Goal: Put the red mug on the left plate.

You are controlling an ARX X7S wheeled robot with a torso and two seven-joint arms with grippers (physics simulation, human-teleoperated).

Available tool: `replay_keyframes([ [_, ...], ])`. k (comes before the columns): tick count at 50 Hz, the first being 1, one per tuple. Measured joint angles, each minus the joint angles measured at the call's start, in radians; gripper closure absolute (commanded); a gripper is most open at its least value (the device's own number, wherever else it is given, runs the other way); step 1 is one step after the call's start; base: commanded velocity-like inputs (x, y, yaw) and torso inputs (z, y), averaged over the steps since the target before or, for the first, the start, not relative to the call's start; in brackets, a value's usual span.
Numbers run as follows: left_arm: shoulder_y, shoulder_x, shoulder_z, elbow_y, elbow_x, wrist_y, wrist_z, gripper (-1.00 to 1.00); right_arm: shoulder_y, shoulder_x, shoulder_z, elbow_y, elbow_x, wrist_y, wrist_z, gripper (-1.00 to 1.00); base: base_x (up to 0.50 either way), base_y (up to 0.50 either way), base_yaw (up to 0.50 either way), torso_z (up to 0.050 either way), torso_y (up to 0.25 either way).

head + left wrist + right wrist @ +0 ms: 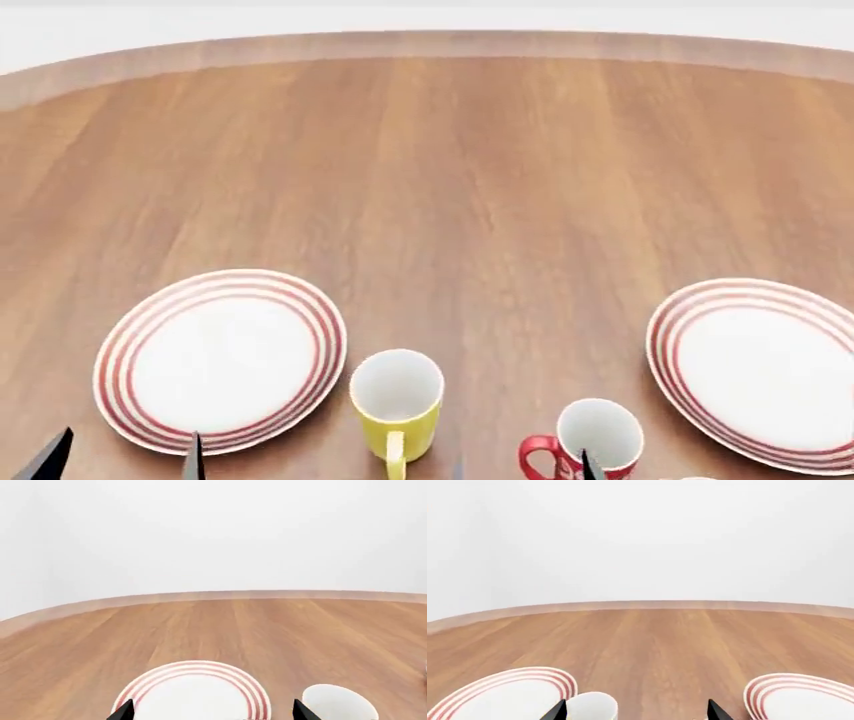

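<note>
The red mug [595, 437], white inside with a red loop handle, stands upright at the near edge of the head view, right of centre. The left plate [220, 358] is white with red rings and lies flat at the near left. My left gripper [213, 713] is open, its dark tips straddling the left plate [195, 694] from the near side, with nothing between them. My right gripper [636, 713] is also open and empty; one of its fingertips [586, 464] shows just in front of the red mug. The right wrist view shows just a bit of the red mug's rim.
A yellow mug [396, 398] stands between the left plate and the red mug, handle toward me. A look-alike ringed plate [763, 368] lies at the near right. The wooden table [441, 170] stretches far back to a curved edge.
</note>
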Motion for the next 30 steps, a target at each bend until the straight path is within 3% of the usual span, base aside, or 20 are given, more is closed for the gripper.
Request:
replay_keyframes([
  [23, 0.001, -0.029, 0.030, 0.008, -0.023, 0.003, -0.029, -1.00, -0.001, 0.025, -0.024, 0.000, 0.028, -0.006, 0.032, -1.00, 0.34, 0.50, 0.00, 0.000, 0.000],
  [30, 0.000, -0.038, 0.036, 0.009, -0.028, 0.003, -0.038, -1.00, 0.003, 0.024, -0.018, -0.016, 0.052, 0.025, 0.055, -1.00, 0.00, 0.00, 0.00, 0.000, 0.002],
])
